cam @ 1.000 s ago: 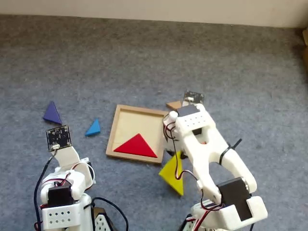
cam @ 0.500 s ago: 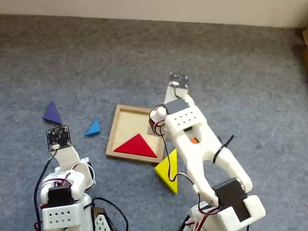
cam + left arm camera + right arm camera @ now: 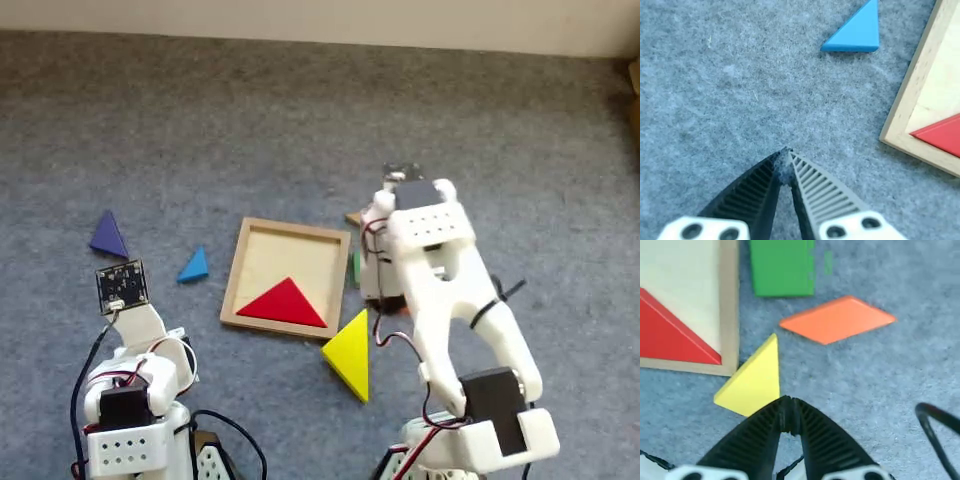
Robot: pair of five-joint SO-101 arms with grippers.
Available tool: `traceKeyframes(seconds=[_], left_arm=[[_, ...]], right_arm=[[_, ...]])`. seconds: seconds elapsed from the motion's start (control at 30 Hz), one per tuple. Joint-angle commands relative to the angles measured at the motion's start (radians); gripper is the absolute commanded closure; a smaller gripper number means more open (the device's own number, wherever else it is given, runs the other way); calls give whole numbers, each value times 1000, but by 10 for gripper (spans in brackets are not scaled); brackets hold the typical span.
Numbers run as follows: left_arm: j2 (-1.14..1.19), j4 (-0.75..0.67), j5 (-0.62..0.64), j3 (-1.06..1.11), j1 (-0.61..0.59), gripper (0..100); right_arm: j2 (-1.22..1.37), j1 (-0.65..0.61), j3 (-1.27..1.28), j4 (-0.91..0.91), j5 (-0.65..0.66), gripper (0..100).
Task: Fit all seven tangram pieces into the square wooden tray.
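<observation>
One down, six to go. Got the red triangle [image 3: 285, 302] lying flat in the tray [image 3: 240, 272], against the near rim. Still loose on the carpet [image 3: 200, 130]: yellow triangle [image 3: 352, 352] just off the tray's near right corner, green piece [image 3: 782, 267] and orange piece [image 3: 837, 320] beside the right rim, blue triangle [image 3: 194, 266] and purple triangle [image 3: 108, 235] out on the left.

Compared to a second ago: swung the right arm [image 3: 450, 300] out over the tray's far corner and back to the right side, with nothing dropped in. Nudged the yellow triangle a touch nearer the tray and turned it a bit along the way.

As for the right gripper [image 3: 789, 412]: pinched closed on nothing, hanging over the carpet right at the yellow triangle's edge. Same for the left gripper [image 3: 786, 157], closed and empty, parked over the carpet short of the blue triangle and the tray's left rim, no movement there.

Looks like lining up for the yellow one next, and probably needs opening up first.
</observation>
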Motion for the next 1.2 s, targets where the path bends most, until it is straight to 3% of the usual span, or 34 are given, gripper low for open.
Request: traceKeyframes(seconds=[0.0,0.23,0.47,0.83,1.17], left_arm=[[-35,-2,8,19,-13,994],[-35,-2,8,19,-13,994],[-35,-2,8,19,-13,994],[-35,-2,8,19,-13,994],[-36,0,8,19,-13,994]], right_arm=[[-22,28,87,-8,95,995],[-24,12,369,-189,210,995],[-13,-162,469,-311,218,995],[-22,-234,426,-476,216,995],[-24,-236,220,-418,172,995]])
